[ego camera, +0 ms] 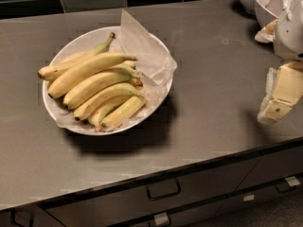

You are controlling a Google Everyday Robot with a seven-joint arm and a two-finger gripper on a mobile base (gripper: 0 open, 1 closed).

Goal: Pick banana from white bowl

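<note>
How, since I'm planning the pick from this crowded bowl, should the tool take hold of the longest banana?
Grip the banana at its middle, coming straight down from above and closing across its width. It lies on top of the pile in the bowl, with neighbours close alongside, so a sideways approach looks blocked. The tool hangs far right, over the counter.
</note>
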